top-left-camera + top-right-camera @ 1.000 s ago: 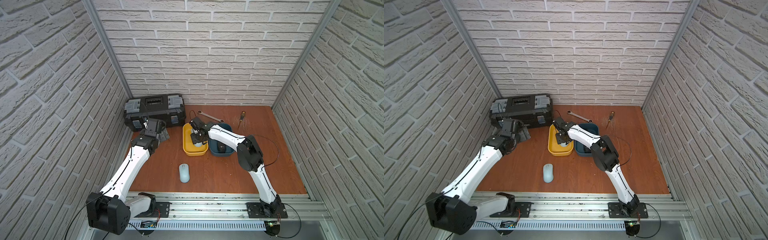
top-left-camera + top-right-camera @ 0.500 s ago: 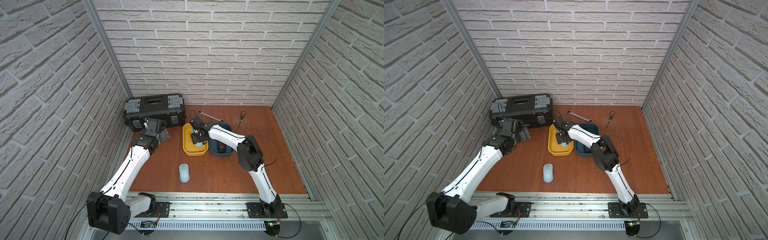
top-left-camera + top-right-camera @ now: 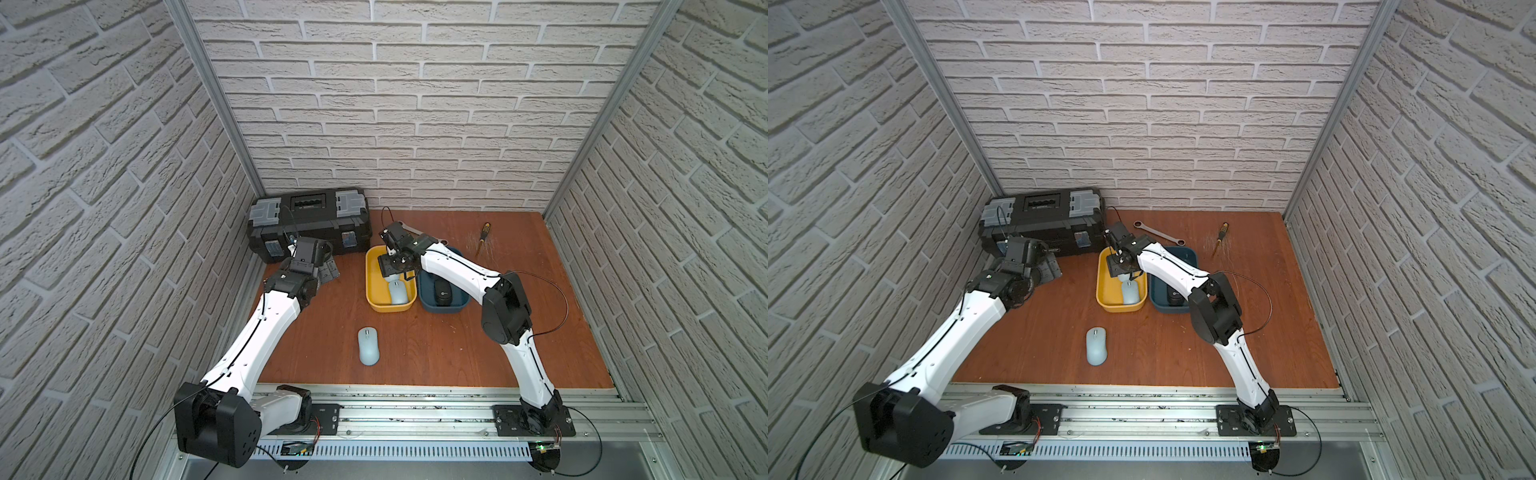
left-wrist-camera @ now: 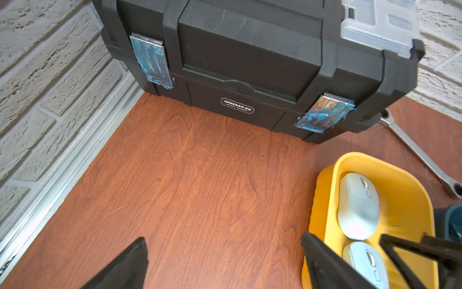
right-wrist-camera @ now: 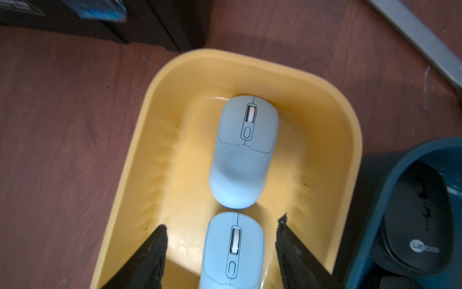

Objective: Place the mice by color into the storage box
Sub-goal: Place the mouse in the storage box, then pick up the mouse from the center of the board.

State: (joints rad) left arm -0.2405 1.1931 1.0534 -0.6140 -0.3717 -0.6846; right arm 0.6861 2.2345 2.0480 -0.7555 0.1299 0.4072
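Right claw [image 5: 223, 222] newly parted, jaws open either side of pale blue mouse [image 5: 233, 255], not touching, inside yellow bin [image 5: 225, 56]

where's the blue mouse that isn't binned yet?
In both top views the loose blue mouse lies alone on the wooden table, just on the front-rail side of the yellow bin, apart from it and touching nothing else.

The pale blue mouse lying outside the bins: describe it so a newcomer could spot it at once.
On the reddish wooden table, find the yellow bin. Between it and the metal rail at the front, a pale blue mouse lies alone on bare wood. The other pale blue mice sit inside the bin; only this one lies outside.
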